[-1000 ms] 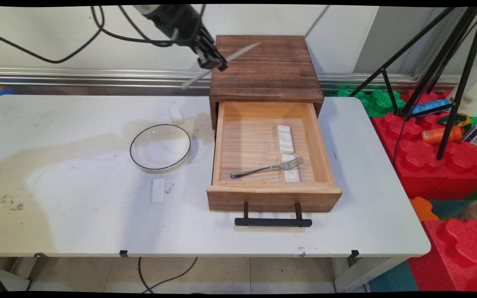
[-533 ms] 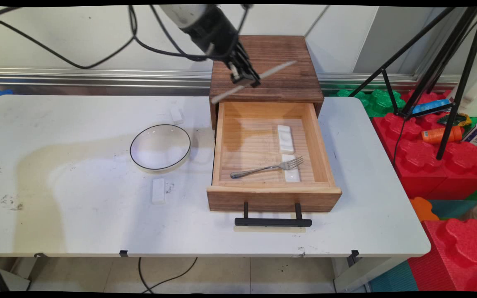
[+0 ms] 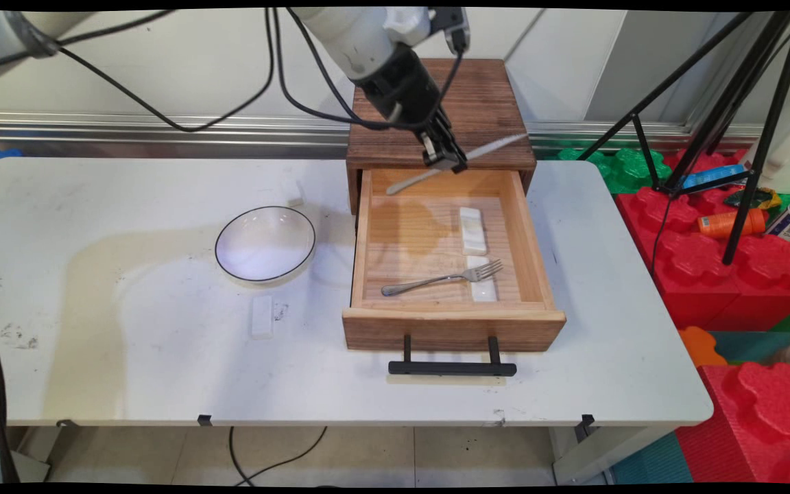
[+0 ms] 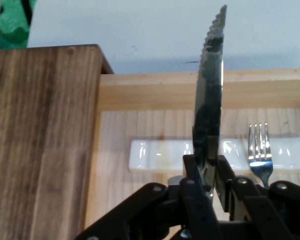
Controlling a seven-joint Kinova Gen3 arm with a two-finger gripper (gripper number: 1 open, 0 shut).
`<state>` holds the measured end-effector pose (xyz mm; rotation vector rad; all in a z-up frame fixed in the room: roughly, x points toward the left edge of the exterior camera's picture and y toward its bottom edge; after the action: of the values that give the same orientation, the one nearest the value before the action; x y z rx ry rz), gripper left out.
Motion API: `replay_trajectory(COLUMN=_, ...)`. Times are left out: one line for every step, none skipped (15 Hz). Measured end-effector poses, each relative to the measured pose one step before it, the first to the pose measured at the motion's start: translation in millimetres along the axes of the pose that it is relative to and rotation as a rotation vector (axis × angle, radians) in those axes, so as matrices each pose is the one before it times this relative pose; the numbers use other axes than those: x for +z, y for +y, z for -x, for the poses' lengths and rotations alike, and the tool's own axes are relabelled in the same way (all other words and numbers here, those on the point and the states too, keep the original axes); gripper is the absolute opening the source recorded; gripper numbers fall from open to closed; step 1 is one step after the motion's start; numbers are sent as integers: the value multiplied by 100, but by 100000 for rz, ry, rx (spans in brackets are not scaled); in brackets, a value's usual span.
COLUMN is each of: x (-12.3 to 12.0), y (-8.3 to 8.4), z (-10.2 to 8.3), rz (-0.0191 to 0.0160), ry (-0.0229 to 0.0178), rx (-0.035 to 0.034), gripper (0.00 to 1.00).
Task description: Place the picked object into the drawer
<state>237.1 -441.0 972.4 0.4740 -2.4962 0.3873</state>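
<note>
Black two-finger gripper [image 3: 448,162] is clamped on a serrated silver knife [image 3: 457,162], upper middle of frame, over the back of the open light-wood drawer [image 3: 453,322]. Below: steel fork [image 3: 441,278], two white ceramic rests [image 3: 472,230].

Scene evenly and brightly lit from overhead. Soft, broad shadow is cast across the table [image 3: 127,329] at left; a fainter one falls inside the drawer [image 3: 436,233]. Glare is seen on the bowl [image 3: 265,243] and on the knife [image 4: 210,95] blade. Main view is bent at edges; linkage in hand view is rendered dark, slightly soft.
</note>
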Motion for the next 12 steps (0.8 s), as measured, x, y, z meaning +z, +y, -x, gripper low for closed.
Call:
replay_trajectory(x=826, y=-84, z=44, rz=924, ry=-284, rx=21, gripper=0)
replay_trajectory(x=984, y=-127, z=107, rz=1094, ry=-299, rx=-50, gripper=0)
replay_trajectory(x=962, y=-153, z=154, rz=1037, ry=-234, rx=-58, gripper=0)
replay_trajectory(x=791, y=-164, z=146, rz=749, ry=-142, rx=-11, gripper=0)
replay_trajectory(x=516, y=-126, z=130, rz=482, ry=-92, rx=-74, gripper=0)
replay_trajectory(x=731, y=-194, z=221, rz=621, ry=-202, rx=-83, gripper=0)
replay_trajectory(x=578, y=-175, z=223, rz=507, ry=-251, rx=-54, gripper=0)
replay_trajectory(x=555, y=-166, z=219, rz=478, ry=-322, rx=-44, gripper=0)
replay_trajectory(x=431, y=-155, z=210, rz=337, ry=-223, rx=-111, gripper=0)
replay_trajectory(x=582, y=-225, z=309, rz=445, ry=-363, rx=-219, gripper=0)
replay_trajectory(x=774, y=-488, z=223, rz=39, ry=-442, rx=-859, gripper=0)
replay_trajectory(x=590, y=-268, z=328, rz=295, ry=-292, rx=-289, gripper=0)
